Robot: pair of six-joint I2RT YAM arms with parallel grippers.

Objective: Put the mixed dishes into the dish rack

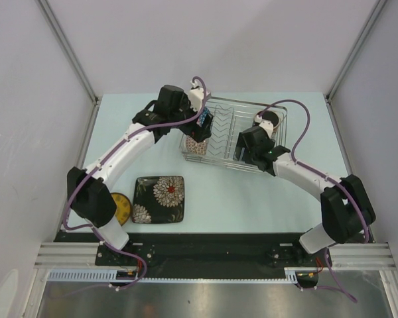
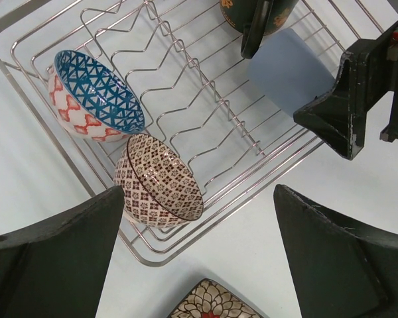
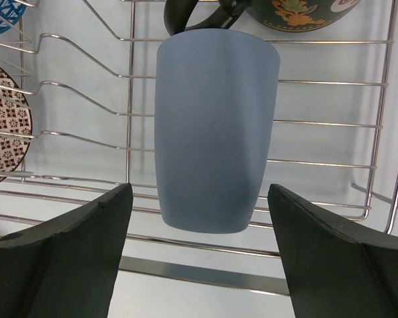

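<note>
Silver wire dish rack [image 1: 225,129] contains blue patterned bowl [image 2: 96,93], beige-pink patterned bowl [image 2: 160,182], light-blue cup [image 3: 215,126] and, apparently, a black mug [image 3: 298,13]. Left gripper [image 2: 198,192] and right gripper [image 3: 198,192]: wide open, empty. Black square floral plate [image 1: 160,199] lies on the table [image 1: 252,199].

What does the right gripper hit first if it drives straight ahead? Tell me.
Most likely the cup, lying in the rack dead centre in front of the open right gripper. How near it is, the wrist view does not settle.
</note>
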